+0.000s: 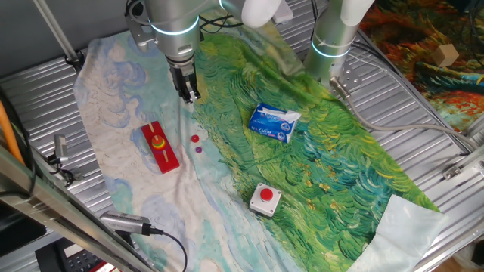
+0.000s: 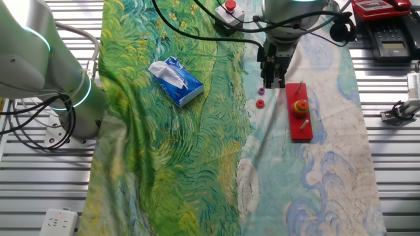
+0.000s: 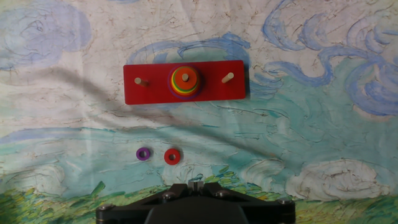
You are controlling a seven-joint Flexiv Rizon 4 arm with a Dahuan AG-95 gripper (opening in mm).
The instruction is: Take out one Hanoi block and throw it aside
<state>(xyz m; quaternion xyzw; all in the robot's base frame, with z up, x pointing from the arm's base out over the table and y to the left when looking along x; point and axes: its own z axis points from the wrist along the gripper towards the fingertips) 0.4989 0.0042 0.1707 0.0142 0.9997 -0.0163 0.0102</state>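
fingers of the two-finger gripper point(image 1: 189, 94) hang above the painted cloth point(image 1: 333, 151), and they look close together with nothing between them, though i cannot tell for sure whether they are fully clenched. the tiny orange-red round ring block point(image 3: 172, 156) lies flat on the cloth, off the pegs, just beside the small purple ring point(image 3: 143, 154) and apart from the red rectangular wooden base point(image 3: 149, 96). in the hand view both rings sit between the base and the gripper's dark housing at the lower edge. the base carries three pegs, with a stack of coloured discs point(image 3: 185, 82) on the middle one. a blue and white tissue pack point(image 1: 273, 122) lies toward the middle of the cloth, and a red push button box point(image 1: 265, 199) sits near one edge. the block is probably light, stiff and smooth, so it could skid or flip; pinching across its outer rim looks the safest hold.
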